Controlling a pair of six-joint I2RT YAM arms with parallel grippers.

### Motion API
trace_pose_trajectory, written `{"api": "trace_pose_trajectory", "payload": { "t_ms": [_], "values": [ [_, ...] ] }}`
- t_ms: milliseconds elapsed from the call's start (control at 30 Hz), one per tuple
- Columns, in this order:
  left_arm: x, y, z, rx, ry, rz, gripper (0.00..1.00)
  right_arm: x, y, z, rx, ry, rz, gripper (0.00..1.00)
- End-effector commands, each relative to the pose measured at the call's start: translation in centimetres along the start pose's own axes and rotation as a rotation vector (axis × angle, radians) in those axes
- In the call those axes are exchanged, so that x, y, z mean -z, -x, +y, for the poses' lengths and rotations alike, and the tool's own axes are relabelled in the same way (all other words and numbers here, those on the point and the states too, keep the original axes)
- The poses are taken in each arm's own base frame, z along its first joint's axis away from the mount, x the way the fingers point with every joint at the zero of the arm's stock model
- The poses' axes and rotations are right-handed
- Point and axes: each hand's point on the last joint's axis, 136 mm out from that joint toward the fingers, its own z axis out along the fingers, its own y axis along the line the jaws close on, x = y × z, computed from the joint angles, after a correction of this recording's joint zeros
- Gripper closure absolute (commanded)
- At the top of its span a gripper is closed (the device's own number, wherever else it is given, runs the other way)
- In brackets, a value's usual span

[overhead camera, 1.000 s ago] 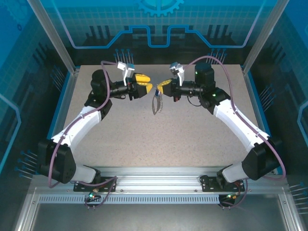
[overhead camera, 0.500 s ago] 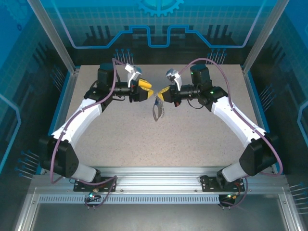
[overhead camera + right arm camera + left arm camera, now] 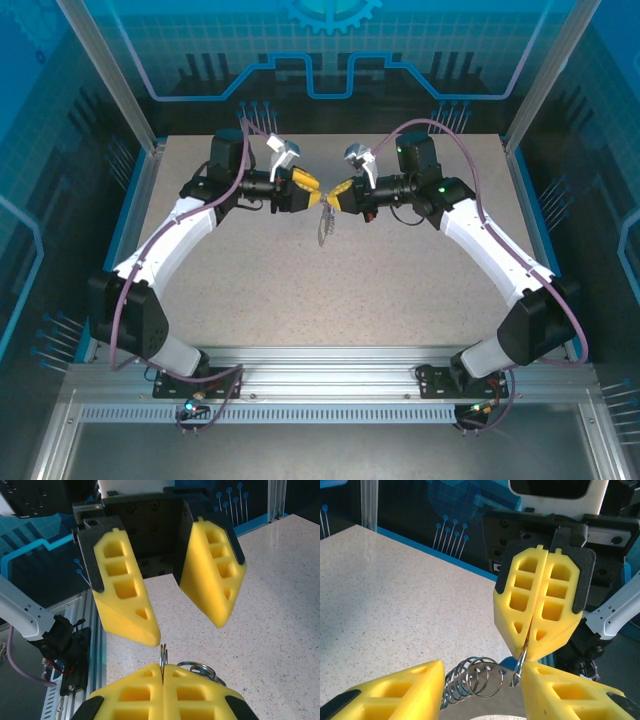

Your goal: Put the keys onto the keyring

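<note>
Top external view: the left gripper [image 3: 313, 188] and the right gripper [image 3: 336, 192] meet tip to tip above the table [image 3: 400, 270], about midway between its left and right edges and nearer to its far edge than to its near edge.
Keyring: the keyring [image 3: 322, 224] hangs under the meeting point as a thin grey-silver strand. I cannot tell if its low end touches the surface.
Right gripper state: in the right wrist view its two yellow fingers [image 3: 125, 697] are pressed flat together, and a thin metal ring [image 3: 163, 655] stands up out of the seam. More silver rings [image 3: 197, 670] lie just beside it.
Left gripper state: in the left wrist view its fingers [image 3: 395, 692] stand wide apart and hold nothing. The coil of rings [image 3: 470, 680] lies in the gap between them, near the left finger.
Key: a small blue patch [image 3: 507, 663] shows just behind the ring at the right gripper's tip. Too little of it shows to say that it is the key.
Room at the tips: the two grippers are very close, the shut tip reaching just to the mouth of the open one.
Room on the table: bare speckled surface lies on every side of the keyring, most of it toward the near edge, where the metal rail [image 3: 320, 365] carries the arm bases.
</note>
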Motion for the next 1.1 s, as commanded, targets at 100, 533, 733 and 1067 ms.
{"api": "trace_pose_trajectory", "payload": {
  "t_ms": [100, 533, 733, 1067],
  "values": [
    [-0.6, 0.5, -1.2, -0.026, -0.066, 0.008, 0.55, 0.7, 1.3, 0.2, 0.024, 0.02, -0.021, 1.0],
    [-1.3, 0.4, -1.4, -0.031, -0.081, 0.009, 0.67, 0.6, 1.2, 0.0, 0.018, 0.022, -0.019, 1.0],
    [-1.4, 0.6, -1.7, -0.036, -0.095, 0.0, 0.77, 0.5, 1.1, -0.1, 0.015, 0.022, -0.021, 1.0],
    [-1.9, 0.7, -1.9, -0.034, -0.122, -0.034, 1.0, 1.4, 2.2, -0.1, -0.001, 0.021, -0.076, 0.87]
  ]
}}
